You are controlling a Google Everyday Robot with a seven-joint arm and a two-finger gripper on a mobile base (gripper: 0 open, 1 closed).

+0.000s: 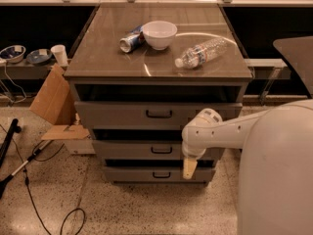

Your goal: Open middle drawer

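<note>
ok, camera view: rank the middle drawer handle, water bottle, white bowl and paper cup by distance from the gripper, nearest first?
Gripper hangs low before the cabinet, right of centre.
1. Middle drawer handle, just up-left.
2. Water bottle, on top, right.
3. White bowl, on top, further back.
4. Paper cup, far-left shelf.

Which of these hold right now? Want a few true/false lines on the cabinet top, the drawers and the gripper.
1. The water bottle, white bowl and can are all on the cabinet top. True.
2. The bowl is upside down. False: it stands upright, opening up.
3. The gripper hangs lower than the middle drawer, in front of the lowest drawer. True.
4. The gripper is on the middle drawer's handle. False: that handle is up and to the left of the gripper, apart from it.
5. The bottle stands upright. False: it lies on its side.
</note>
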